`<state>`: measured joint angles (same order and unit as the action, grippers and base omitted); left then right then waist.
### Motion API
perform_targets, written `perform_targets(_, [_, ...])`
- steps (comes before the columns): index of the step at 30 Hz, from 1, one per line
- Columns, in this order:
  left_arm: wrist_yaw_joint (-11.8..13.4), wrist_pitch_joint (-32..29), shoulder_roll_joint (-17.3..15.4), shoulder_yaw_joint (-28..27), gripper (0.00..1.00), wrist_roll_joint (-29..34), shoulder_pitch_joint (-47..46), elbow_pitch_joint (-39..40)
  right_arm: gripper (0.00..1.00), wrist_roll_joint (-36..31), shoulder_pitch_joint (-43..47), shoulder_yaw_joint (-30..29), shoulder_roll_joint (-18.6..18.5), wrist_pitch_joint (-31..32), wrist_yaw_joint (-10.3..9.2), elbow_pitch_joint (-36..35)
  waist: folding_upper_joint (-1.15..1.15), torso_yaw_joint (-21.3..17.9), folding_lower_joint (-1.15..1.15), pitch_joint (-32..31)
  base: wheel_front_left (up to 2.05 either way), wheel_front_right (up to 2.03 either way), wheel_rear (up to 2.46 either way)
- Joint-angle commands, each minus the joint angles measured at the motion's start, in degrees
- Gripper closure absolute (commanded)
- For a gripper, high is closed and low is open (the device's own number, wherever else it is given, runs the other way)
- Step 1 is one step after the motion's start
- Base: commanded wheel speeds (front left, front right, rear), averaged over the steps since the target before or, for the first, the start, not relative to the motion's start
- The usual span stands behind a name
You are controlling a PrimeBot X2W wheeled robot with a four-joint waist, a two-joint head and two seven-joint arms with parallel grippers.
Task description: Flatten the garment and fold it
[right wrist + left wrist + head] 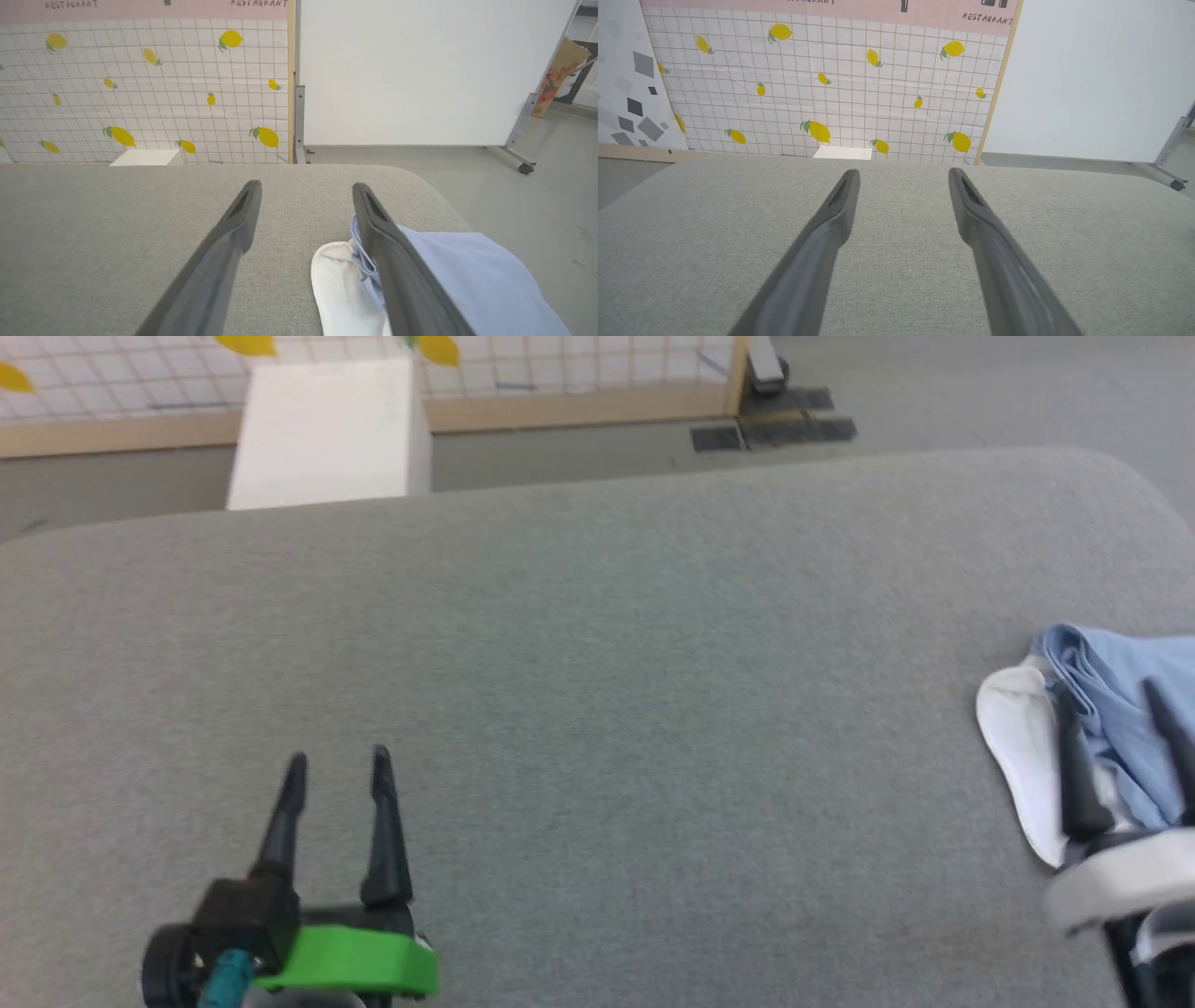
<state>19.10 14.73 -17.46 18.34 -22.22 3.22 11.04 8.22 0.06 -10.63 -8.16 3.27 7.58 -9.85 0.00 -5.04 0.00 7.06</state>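
Both hands were wide open and held nothing. The left hand (pixel 339 756) hovered over bare grey fabric at the near left of the table (pixel 597 644), well apart from the work. The right hand (pixel 1106 691) sat over the pile at the table's right side.

T-shirt (pixel 1092 658): light blue, bunched in folds, not flattened, close to the table's right edge. In the right wrist view it ran out toward the table's edge; we could not tell whether any of it hung over. A white cloth (pixel 1018 737) lay touching it on the left, seemingly partly under it.

Step, as we judged it: the very end, with the shirt set aside at the right and the hands drawing back empty.

Risks noted:
- The right hand's fingers straddled the seam between the two fabrics, so a pinch there could take the white cloth along with the shirt
- A grasp into the bunched folds could catch several layers and leave the shirt twisted if spread again
- A pull outward so near the edge could drag the shirt off the table
- The left hand had a long reach across, so a one-handed drag might crumple more than flatten
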Motion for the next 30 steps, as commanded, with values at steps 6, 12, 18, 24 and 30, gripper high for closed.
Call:
perform_targets(6, [-1.40,0.26,1.95,0.72,0.00,0.47,2.22,-3.32,0.00,-6.08,4.54,1.58,3.79,-3.61,-0.09,0.66,0.00,2.43,0.00,-2.10,0.00,0.00,0.00])
perform_targets(12, [-3.64,0.27,4.00,-0.25,0.00,0.47,2.37,-6.57,0.00,-8.70,5.25,3.03,4.97,-5.67,-0.09,5.55,0.00,2.94,0.00,-2.40,0.00,0.00,0.00])
perform_targets(18, [-5.01,0.27,5.68,-2.07,0.00,1.10,2.92,-7.89,0.00,-8.90,5.15,2.97,5.24,-6.91,-0.09,8.13,0.00,3.53,0.00,-3.17,0.00,0.00,0.00])
perform_targets(24, [-4.95,-0.03,5.90,-2.77,1.00,0.79,2.30,-7.94,1.00,-8.45,4.71,2.94,5.12,-6.80,0.01,8.62,0.00,3.66,0.00,-3.36,0.00,0.00,0.00])
perform_targets(30, [-5.49,-0.60,6.23,-3.37,1.00,1.61,2.09,-8.06,1.00,-8.44,4.53,3.26,5.13,-6.67,0.01,8.67,0.00,3.71,0.00,-3.50,0.00,0.00,0.00])
